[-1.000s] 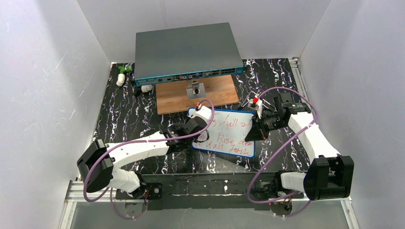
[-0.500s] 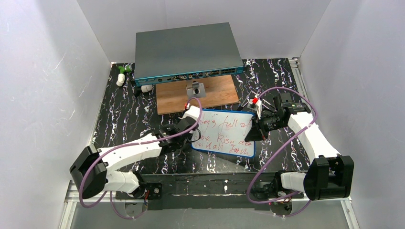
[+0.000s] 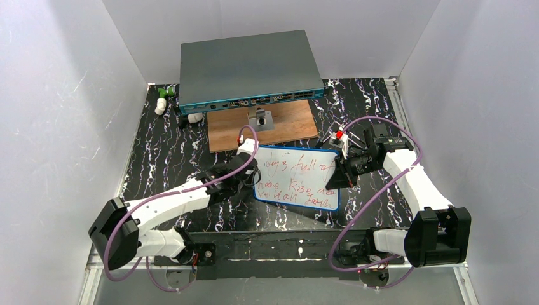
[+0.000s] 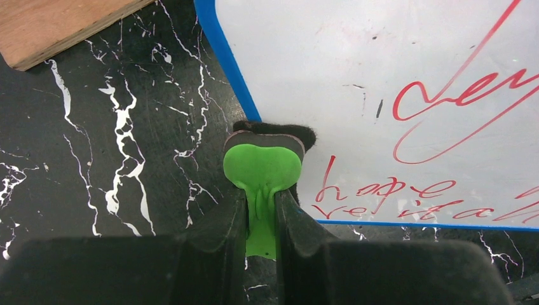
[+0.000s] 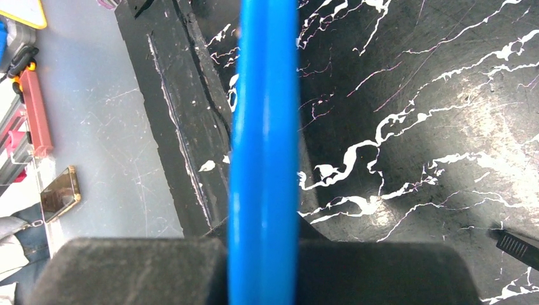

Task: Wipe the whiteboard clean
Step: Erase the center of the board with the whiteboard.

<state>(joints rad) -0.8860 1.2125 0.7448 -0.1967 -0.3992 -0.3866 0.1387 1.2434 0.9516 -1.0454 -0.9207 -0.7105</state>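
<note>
Jaws: left gripper [image 4: 262, 204] pinches green eraser [image 4: 262, 168]; right gripper [image 5: 263, 249] clamps blue-framed whiteboard [image 3: 299, 181], red handwriting.

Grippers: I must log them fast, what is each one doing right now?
Left gripper: closed on the green eraser.
Right gripper: closed on the blue edge of the whiteboard.

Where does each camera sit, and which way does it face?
Top external: above, behind the arms, facing down at the table; both arms show.
Left wrist: on the left arm, faces down past the left end effector holding a green eraser.
Right wrist: on the right arm, faces along the right end effector clamped on the whiteboard.
Shared: all three show the whiteboard.
</note>
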